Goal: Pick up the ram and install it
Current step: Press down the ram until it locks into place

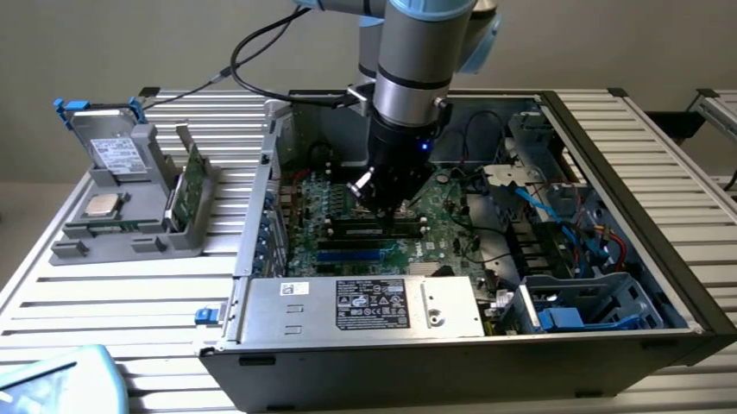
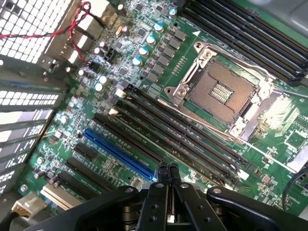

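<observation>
The claw (image 2: 167,169) is pinched fully shut and empty, low over the motherboard (image 2: 144,82) — the ram (image 1: 368,229) sits in a slot just below it.

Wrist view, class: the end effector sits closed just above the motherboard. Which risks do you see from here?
1. The shut end effector hovers close over the black slots; a small slip could scrape them.
2. The open processor socket lies bare nearby, so its contacts could be damaged.
3. Red wires near the case wall could snag.
</observation>
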### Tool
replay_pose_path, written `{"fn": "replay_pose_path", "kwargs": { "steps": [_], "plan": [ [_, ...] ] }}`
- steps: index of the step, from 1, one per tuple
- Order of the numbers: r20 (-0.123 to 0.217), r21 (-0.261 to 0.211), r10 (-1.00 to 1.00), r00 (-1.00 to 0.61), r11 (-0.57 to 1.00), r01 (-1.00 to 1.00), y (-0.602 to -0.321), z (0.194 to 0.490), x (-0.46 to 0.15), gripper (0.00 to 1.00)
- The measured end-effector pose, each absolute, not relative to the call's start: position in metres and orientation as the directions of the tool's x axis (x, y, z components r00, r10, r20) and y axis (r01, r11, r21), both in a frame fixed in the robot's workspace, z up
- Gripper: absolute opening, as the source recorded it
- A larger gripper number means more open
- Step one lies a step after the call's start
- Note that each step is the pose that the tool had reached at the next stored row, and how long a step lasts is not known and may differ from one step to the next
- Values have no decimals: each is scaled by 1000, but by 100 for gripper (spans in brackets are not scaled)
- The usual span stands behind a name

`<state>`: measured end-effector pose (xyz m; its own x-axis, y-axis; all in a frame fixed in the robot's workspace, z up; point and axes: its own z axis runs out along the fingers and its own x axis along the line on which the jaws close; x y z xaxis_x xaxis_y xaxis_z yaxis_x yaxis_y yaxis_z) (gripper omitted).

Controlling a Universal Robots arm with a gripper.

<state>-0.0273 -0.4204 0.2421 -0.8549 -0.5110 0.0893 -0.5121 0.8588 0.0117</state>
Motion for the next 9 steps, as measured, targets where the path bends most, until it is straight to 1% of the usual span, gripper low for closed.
{"fn": "replay_pose_path", "kwargs": {
  "steps": [9],
  "plan": [
    [84, 21, -401, -912, 916, -401, -420, 242, -27, 11]
  ]
}}
